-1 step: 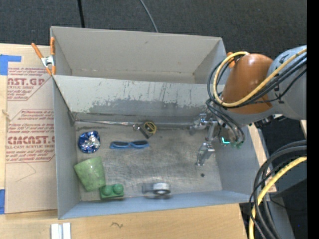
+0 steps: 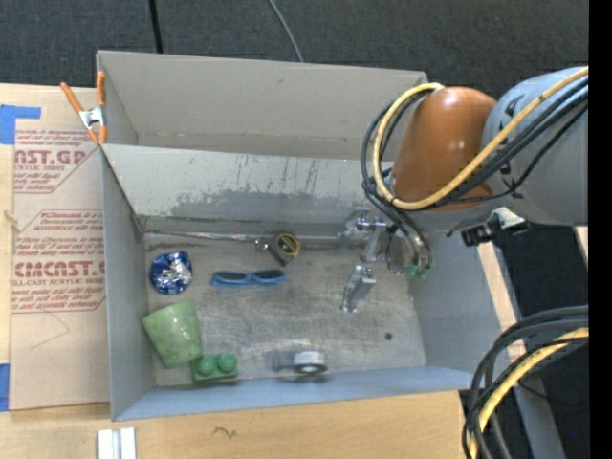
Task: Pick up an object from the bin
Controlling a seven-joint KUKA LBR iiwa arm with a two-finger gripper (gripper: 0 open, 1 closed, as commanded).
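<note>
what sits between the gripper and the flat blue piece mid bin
Nothing visible. Only bare bin floor lies between the gripper and the flat blue piece. The brass-coloured ring lies nearby but farther back, off that line.

The bulky grey arm (image 2: 545,151) reaches in from the right, bent down at the wrist. An orange cover (image 2: 445,142) caps the wrist, with yellow and black cables (image 2: 381,165) looped round its left side. Beneath it the slim metal gripper (image 2: 353,297) hangs downward, tilted a little leftward, its tip the robot's lowest point
</note>
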